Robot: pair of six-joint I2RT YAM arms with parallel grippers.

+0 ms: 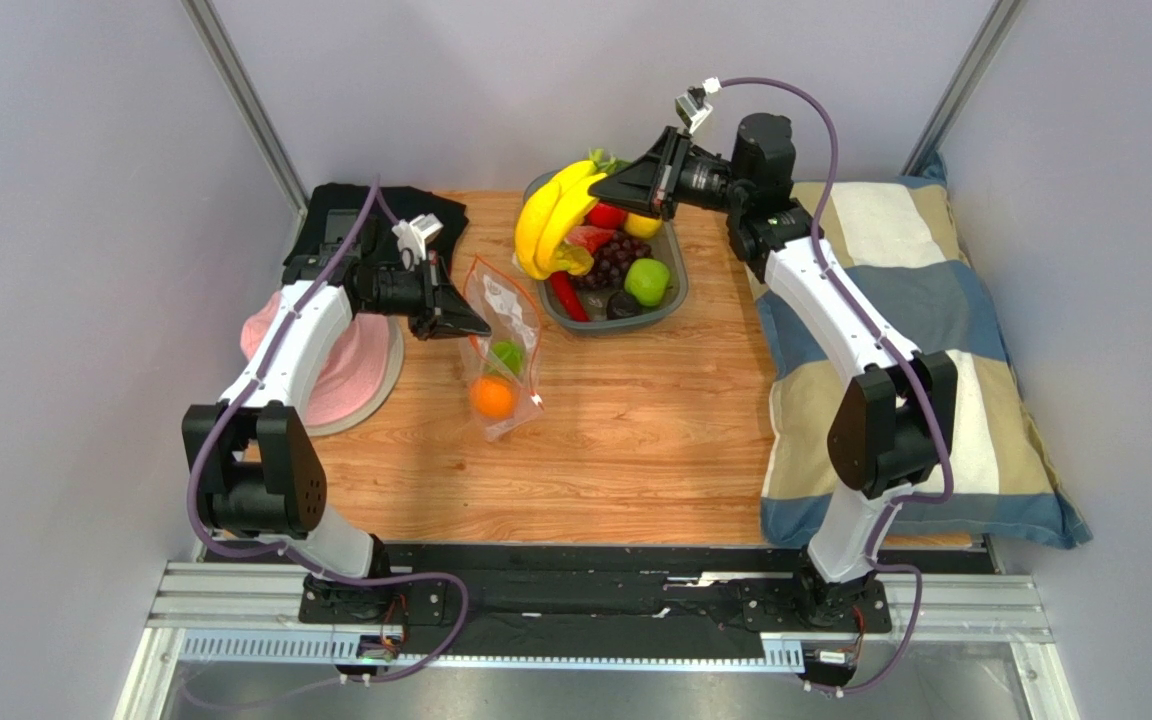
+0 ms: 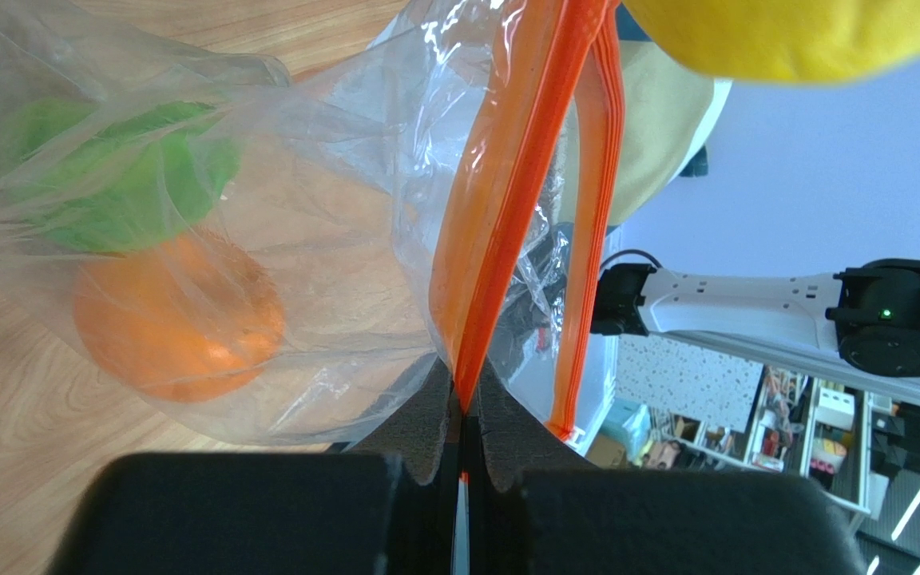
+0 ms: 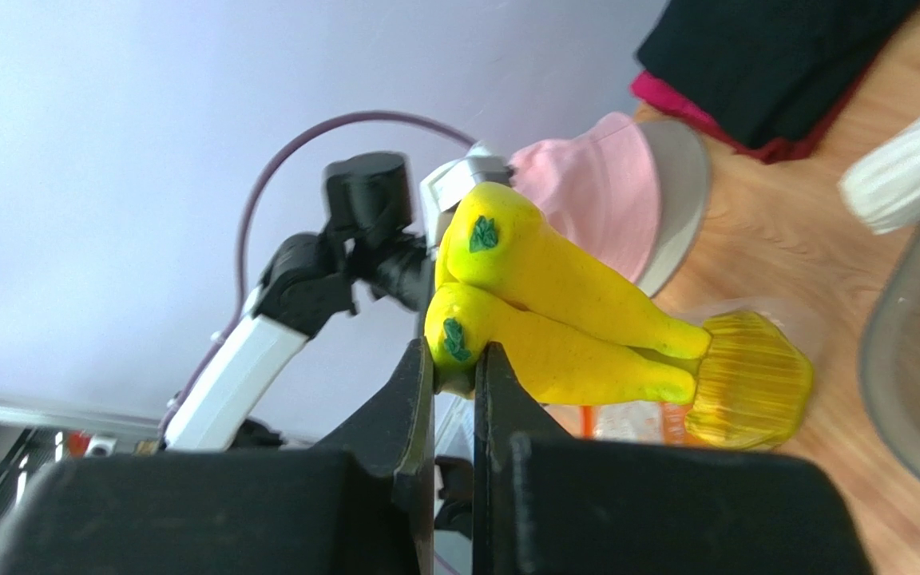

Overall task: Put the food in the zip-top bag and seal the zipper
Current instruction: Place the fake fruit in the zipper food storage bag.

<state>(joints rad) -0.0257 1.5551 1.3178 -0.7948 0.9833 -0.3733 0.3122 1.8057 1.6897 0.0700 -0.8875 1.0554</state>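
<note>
The zip-top bag (image 1: 504, 342) hangs from my left gripper over the wooden table, its mouth up. Inside it are an orange (image 1: 492, 396) and a green fruit (image 1: 507, 356), both also showing through the plastic in the left wrist view as orange (image 2: 177, 318) and green fruit (image 2: 117, 174). My left gripper (image 2: 465, 395) is shut on one side of the orange-red zipper (image 2: 513, 180); the other strip hangs apart, so the mouth gapes. My right gripper (image 3: 455, 353) is shut on a tip of the yellow banana bunch (image 3: 549, 312), held above the grey tray's (image 1: 675, 308) left rim, right of the bag.
The grey tray holds a green apple (image 1: 648, 281), dark grapes (image 1: 620, 255) and red pieces. A striped pillow (image 1: 898, 300) covers the table's right side. A pink cap (image 1: 349, 368) and black cloth (image 1: 372, 210) lie at the left.
</note>
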